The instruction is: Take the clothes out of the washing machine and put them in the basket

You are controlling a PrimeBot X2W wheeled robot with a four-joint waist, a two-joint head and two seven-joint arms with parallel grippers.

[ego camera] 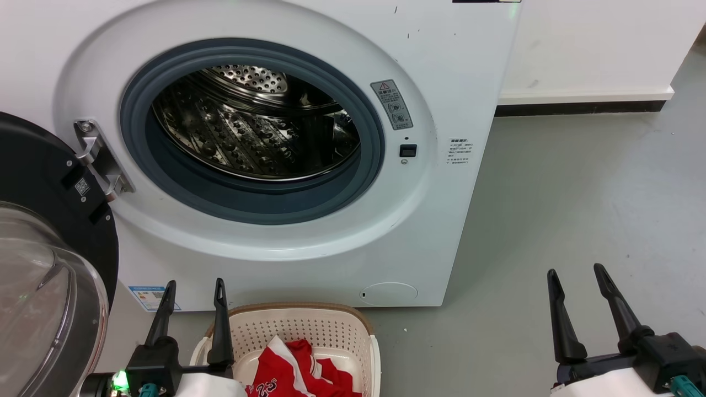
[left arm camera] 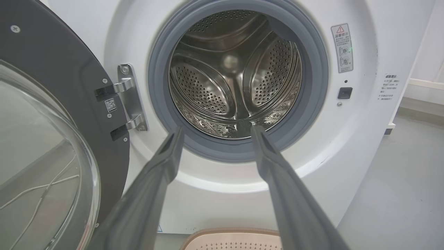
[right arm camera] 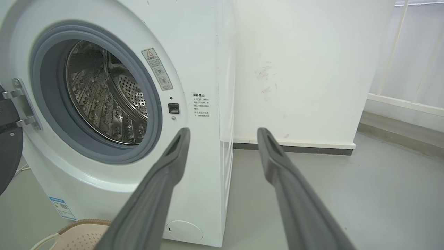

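Observation:
The white washing machine (ego camera: 386, 44) stands with its black-framed glass door (ego camera: 33, 264) swung open to the left; its steel drum (ego camera: 253, 124) holds no fabric that I can see. The cream basket (ego camera: 298, 317) sits on the floor in front of it, with the red clothes (ego camera: 300, 372) with white trim lying inside. My left gripper (ego camera: 193, 286) is open with nothing between its fingers, just left of the basket's rim. My right gripper (ego camera: 576, 275) is open and holds nothing, over bare floor to the right. The drum (left arm camera: 236, 76) and the basket's rim (left arm camera: 229, 234) also show in the left wrist view.
Grey floor (ego camera: 579, 193) stretches to the right of the machine. A white wall with a dark skirting strip (ego camera: 579, 107) runs behind. The open door (left arm camera: 45, 139) juts out at the left, close to my left arm. The basket's corner (right arm camera: 79, 232) shows by the machine's base.

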